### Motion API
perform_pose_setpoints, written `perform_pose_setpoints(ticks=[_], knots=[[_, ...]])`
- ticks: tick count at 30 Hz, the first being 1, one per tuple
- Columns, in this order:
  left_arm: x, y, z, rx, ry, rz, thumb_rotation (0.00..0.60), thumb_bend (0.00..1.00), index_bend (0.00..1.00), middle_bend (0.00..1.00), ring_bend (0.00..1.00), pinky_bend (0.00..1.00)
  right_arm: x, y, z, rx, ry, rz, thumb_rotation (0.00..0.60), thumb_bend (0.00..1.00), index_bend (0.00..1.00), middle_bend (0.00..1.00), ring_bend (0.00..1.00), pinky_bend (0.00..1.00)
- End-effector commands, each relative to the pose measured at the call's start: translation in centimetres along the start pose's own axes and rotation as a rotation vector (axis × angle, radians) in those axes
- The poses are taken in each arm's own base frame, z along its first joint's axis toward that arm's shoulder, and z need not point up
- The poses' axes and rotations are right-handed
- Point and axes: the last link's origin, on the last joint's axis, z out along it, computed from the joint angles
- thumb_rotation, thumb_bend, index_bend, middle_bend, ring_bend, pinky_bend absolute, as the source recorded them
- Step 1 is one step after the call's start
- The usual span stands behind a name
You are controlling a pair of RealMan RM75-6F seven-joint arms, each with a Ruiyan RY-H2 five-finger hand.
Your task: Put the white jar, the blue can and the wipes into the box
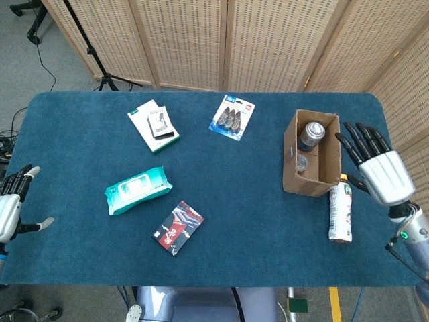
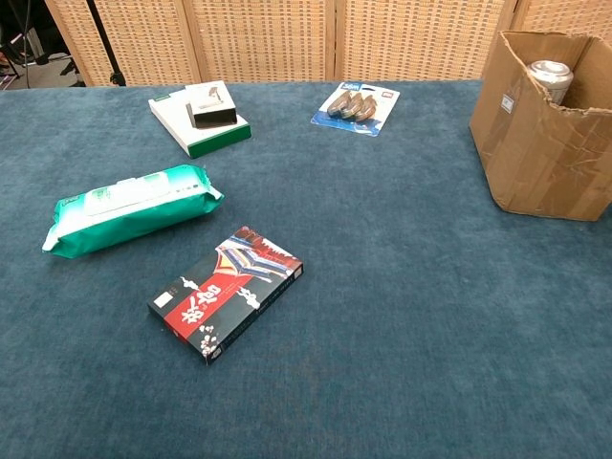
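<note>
Blue can point(image 1: 310, 135) upright in the cardboard box point(image 1: 293, 168); wipes pack point(image 1: 137, 190) still out.
Wipes' long axis runs left-right; my right hand point(image 1: 375, 168) and left hand point(image 1: 12, 206) are both spread, empty.

A table point(image 1: 80, 255) covered in dark blue carpet carries everything. From its centre, a cardboard box point(image 1: 295, 171) stands at three o'clock, with a white bottle point(image 1: 340, 215) lying just beside it at four. A blister pack point(image 1: 232, 117) lies at twelve, a white and green box point(image 1: 153, 125) at ten, the wipes point(image 1: 137, 190) at nine, and a red and black packet point(image 1: 177, 227) at seven.
</note>
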Motion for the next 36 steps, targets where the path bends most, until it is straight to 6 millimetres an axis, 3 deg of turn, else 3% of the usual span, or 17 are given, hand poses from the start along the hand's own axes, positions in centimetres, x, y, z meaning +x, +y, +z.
perform_pose_setpoints(ticks=[1,6,11,19,24,29,31,36], knots=[[-0.5,0.8,0.8,-0.010,-0.015,-0.012,0.600,0.00,0.00,0.00,0.00,0.00,0.3,0.3,-5.7,-0.183,-0.058,0.017,0.600,0.00,0.00,0.00,0.00,0.09],[-1.8,2.5,3.3,-0.039,-0.071,-0.008,0.600,0.00,0.00,0.00,0.00,0.00,-0.9,-0.3,-8.5,-0.251,-0.085,0.104,0.600,0.00,0.00,0.00,0.00,0.06],[-3.6,4.5,5.4,-0.084,-0.164,-0.014,0.600,0.00,0.00,0.00,0.00,0.00,-1.6,-0.6,-9.7,-0.263,-0.089,0.152,0.600,0.00,0.00,0.00,0.00,0.06],[-6.4,7.2,7.9,-0.130,-0.268,-0.020,0.600,0.00,0.00,0.00,0.00,0.00,-1.6,-0.6,-9.9,-0.248,-0.092,0.168,0.600,0.00,0.00,0.00,0.00,0.06],[-9.3,10.0,10.0,-0.169,-0.353,-0.002,0.600,0.00,0.00,0.00,0.00,0.00,-1.4,-0.6,-10.0,-0.242,-0.091,0.187,0.600,0.00,0.00,0.00,0.00,0.06],[-11.0,11.9,12.0,-0.161,-0.359,0.012,0.600,0.00,0.00,0.00,0.00,0.00,-1.2,-0.6,-10.1,-0.234,-0.089,0.201,0.600,0.00,0.00,0.00,0.00,0.06],[-13.1,13.1,13.2,-0.135,-0.393,0.010,0.600,0.00,0.00,0.00,0.00,0.00,-1.2,-0.5,-10.1,-0.231,-0.092,0.210,0.600,0.00,0.00,0.00,0.00,0.06],[-15.0,14.1,14.1,-0.091,-0.407,0.001,0.600,0.00,0.00,0.00,0.00,0.00,-1.3,-0.5,-10.0,-0.231,-0.102,0.215,0.600,0.00,0.00,0.00,0.00,0.06]])
